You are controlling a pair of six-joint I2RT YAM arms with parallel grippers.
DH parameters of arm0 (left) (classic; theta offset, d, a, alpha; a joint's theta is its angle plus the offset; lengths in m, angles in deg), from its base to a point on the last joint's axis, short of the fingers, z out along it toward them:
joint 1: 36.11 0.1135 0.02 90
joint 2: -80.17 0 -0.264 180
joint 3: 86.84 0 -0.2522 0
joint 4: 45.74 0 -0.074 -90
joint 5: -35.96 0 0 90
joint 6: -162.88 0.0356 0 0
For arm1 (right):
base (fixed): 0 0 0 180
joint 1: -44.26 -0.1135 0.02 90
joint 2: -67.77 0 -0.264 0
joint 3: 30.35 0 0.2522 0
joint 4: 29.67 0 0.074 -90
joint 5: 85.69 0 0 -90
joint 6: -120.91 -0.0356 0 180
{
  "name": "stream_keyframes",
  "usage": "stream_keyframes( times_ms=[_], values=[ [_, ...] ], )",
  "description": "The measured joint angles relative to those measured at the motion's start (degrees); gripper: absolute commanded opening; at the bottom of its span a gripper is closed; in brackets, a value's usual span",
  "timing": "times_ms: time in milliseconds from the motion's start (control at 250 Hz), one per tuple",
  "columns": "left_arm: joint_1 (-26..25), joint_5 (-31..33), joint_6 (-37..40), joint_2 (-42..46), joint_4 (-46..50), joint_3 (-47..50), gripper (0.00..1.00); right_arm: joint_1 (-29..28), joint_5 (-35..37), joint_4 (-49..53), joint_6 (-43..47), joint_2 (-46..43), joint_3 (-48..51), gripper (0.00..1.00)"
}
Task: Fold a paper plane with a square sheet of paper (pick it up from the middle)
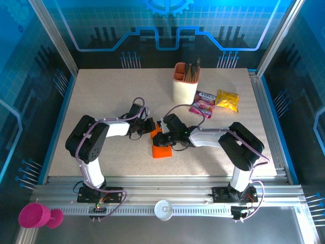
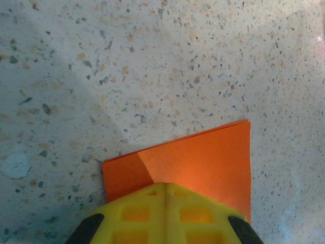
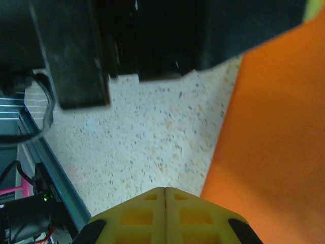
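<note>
The paper (image 1: 162, 148), already folded smaller, lies near the middle of the surface (image 1: 101, 101), with the cup (image 1: 184, 84) at its 12 o'clock and the packets (image 1: 216, 103) towards 1 o'clock. The left tool (image 2: 165, 189) has its fingers pressed together over the paper's near edge, the sheet reaching out towards 12 and 2 o'clock in its wrist view. Whether any layer is caught between the fingers cannot be told. The right tool (image 3: 165, 193) is likewise pressed together over bare surface, with the paper just beside it at 3 o'clock. The chief risk, I judge, is sliding: a shut tip bearing on thin paper can drag it, so the next crease lands crooked and the plane comes out lopsided. Too much pressure could wrinkle or tear the layers at the fold. The tools also sit very close together, the left arm (image 3: 147, 35) looming at 12 o'clock of the right wrist view, so a careless sweep could knock them together and flick the paper away.
</note>
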Motion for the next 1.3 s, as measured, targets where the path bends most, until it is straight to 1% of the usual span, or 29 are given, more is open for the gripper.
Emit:
stream_keyframes(
  times_ms=[136, 304, 499, 807, 1023, 1298],
  values=[
    [0.0, 0.0, 0.0, 0.0, 0.0, -0.1, 0.00, 0.0, 0.1, -0.9, 0.0, 3.8, -2.2, 0.00],
    [0.0, 0.0, 0.0, -0.1, 0.0, -0.1, 0.00, 0.0, 0.2, -0.8, 0.0, 7.4, -2.6, 0.00],
    [0.0, -0.1, 0.0, -0.4, 0.0, -0.3, 0.00, -0.5, 1.0, -0.5, 1.6, 7.9, -2.7, 0.00],
    [0.0, -1.1, 0.3, -1.5, 0.1, -1.4, 0.00, -2.7, 4.7, 1.2, 5.0, 5.4, -0.9, 0.00],
    [0.0, -1.3, 0.9, -1.7, 0.2, -1.7, 0.00, -5.6, 4.9, 2.2, 5.8, 3.1, 1.6, 0.00],
    [-0.1, -1.4, 1.0, -2.2, 0.2, -2.4, 0.00, -8.4, 4.5, -0.7, 3.8, -2.2, 9.4, 0.00]
  ],
)
